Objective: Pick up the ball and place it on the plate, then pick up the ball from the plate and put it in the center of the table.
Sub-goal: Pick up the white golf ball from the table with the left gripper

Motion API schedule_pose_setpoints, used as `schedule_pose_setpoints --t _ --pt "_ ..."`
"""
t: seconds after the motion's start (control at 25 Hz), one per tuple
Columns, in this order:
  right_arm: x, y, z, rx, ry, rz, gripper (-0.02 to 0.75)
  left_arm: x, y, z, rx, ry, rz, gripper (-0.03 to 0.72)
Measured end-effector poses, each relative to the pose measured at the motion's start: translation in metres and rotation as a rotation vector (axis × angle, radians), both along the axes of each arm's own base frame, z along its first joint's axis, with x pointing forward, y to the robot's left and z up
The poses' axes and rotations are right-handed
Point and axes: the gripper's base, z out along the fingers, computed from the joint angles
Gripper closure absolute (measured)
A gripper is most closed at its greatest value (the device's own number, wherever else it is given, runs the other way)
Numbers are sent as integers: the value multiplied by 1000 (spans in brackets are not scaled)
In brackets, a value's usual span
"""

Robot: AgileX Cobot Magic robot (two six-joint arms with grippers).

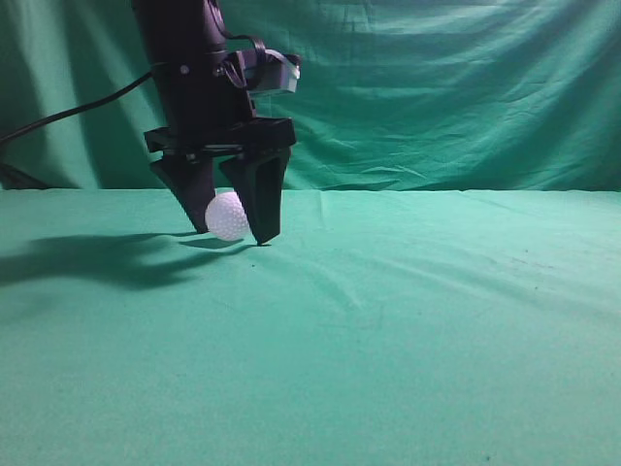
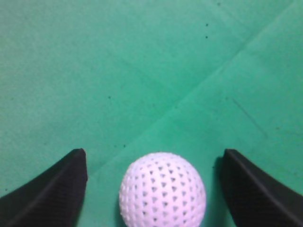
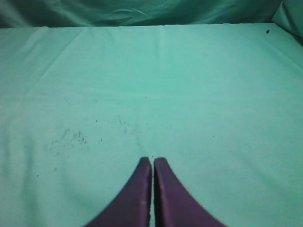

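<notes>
The white dimpled ball (image 1: 227, 216) rests on the light green table (image 1: 417, 330), left of the middle of the exterior view. My left gripper (image 1: 233, 236) stands over it, open, with one black finger on each side and its tips down at the cloth. In the left wrist view the ball (image 2: 162, 190) sits between the two fingers of the left gripper (image 2: 154, 153), with a gap of cloth on both sides. My right gripper (image 3: 152, 160) is shut and empty over bare cloth; it does not show in the exterior view. No plate is in view.
A darker green curtain (image 1: 437, 87) hangs behind the table. A black cable (image 1: 68, 112) runs from the left arm off to the left. The arm's shadow (image 1: 87, 260) lies on the cloth at left.
</notes>
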Motion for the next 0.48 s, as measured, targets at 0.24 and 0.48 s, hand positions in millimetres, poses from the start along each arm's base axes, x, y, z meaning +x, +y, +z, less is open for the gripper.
schedule_pose_setpoints --t 0.24,0.48 --pt "0 0 0 0 0 0 738 -1 0 0 5 10 -2 279" --pt "0 0 0 0 0 0 738 -3 1 3 25 46 -11 380"
